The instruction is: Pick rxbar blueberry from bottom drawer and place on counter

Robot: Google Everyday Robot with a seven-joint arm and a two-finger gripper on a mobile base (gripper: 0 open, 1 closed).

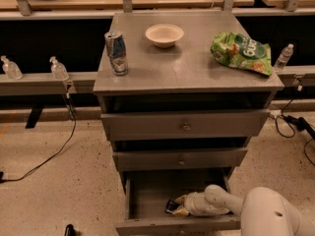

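Dark rxbar (171,207) at hand (180,206) in drawer (147,193)

My claw (179,209), on a smooth, cream-white, plastic-looking arm (221,203), is inside the matt grey bottom drawer (147,193), at the flat bar in a dark, slightly glossy wrapper (171,206). Square grey table (187,70): dull, faint sheen. Blue-silver metal can (116,53): shiny. Round pale bowl (164,34): matt. Green crinkled chip bag (241,52): glossy film. Floor (74,181): speckled, rough-looking.

On table (187,70): can (116,53) left, bowl (164,35) back-centre, bag (241,52) right. Down in bottom drawer (147,196): claw (179,209) right, snack bar (171,207) at its tip.
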